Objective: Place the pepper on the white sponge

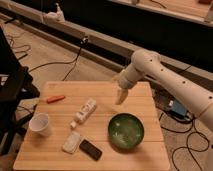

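The slim, tapered orange-red pepper lies near the plank desk's far left corner. The flat, round-cornered white sponge sits by the near edge. The pale hand hangs above the far edge, jaws apart, empty.

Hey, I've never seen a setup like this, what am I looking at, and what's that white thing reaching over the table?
That is a robot arm coming in from the right. Its tip is a two-finger claw, open and empty, hanging above the back of the wooden table. There is one picture, looking down on the table. On it lie a small orange-red pepper at the back left, a white bottle in the middle, a white cup at the left, a white sponge and a black phone-like slab near the front, and a green bowl at the right.
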